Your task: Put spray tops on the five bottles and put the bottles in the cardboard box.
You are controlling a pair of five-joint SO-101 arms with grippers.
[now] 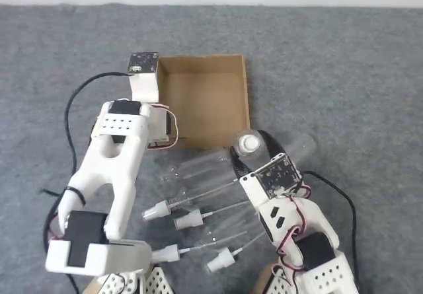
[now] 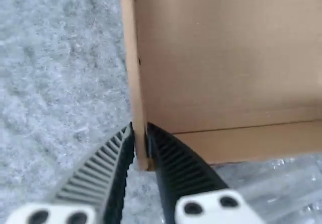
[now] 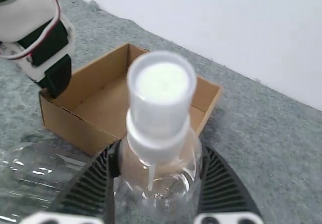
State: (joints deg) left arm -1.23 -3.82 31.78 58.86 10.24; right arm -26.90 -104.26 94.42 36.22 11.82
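The open cardboard box (image 1: 205, 102) sits at the table's middle. My left gripper (image 2: 140, 133) is shut on its left wall (image 2: 132, 58) near the front corner, also seen from above (image 1: 170, 133). My right gripper (image 3: 156, 158) is shut on a clear bottle (image 3: 160, 183) with a white spray top (image 3: 161, 90), held just in front of the box's front right corner (image 1: 250, 143). Several more clear bottles (image 1: 198, 165) lie on the mat in front of the box, with white spray tops (image 1: 157, 209) at their near ends.
Grey mat (image 1: 344, 76) covers the table, with free room to the right of the box and behind it. The left arm's white body (image 1: 115, 155) stands left of the lying bottles. The box interior (image 3: 108, 95) holds nothing.
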